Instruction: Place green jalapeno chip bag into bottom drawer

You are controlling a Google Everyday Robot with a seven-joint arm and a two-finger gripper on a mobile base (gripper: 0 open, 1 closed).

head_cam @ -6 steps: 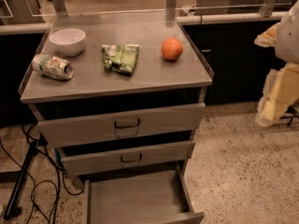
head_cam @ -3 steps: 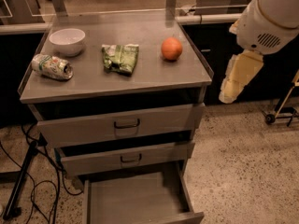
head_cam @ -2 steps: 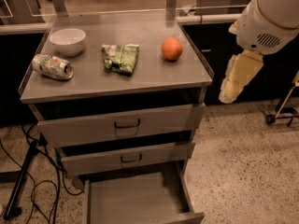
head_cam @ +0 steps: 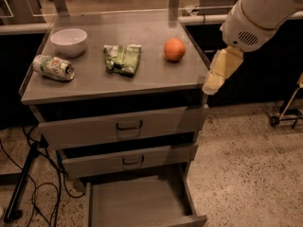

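The green jalapeno chip bag [head_cam: 122, 59] lies crumpled on the grey cabinet top [head_cam: 142, 82], near its middle. The bottom drawer [head_cam: 137, 203] is pulled out at the foot of the cabinet, its flat floor bare. My gripper [head_cam: 218, 72] hangs from the white arm at the right, just off the cabinet's right edge above the height of its top, well right of the bag and empty.
A white bowl [head_cam: 69, 41] stands at the back left and a crushed can [head_cam: 53, 67] lies on its side at the front left. An orange [head_cam: 174, 49] sits right of the bag. Two upper drawers [head_cam: 123, 126] stand slightly open. Cables [head_cam: 28, 183] lie on the floor at the left.
The arm has swung in from the far right and moved leftward, up to the cabinet's right edge. The bag, the orange, the can and the bowl have not moved.
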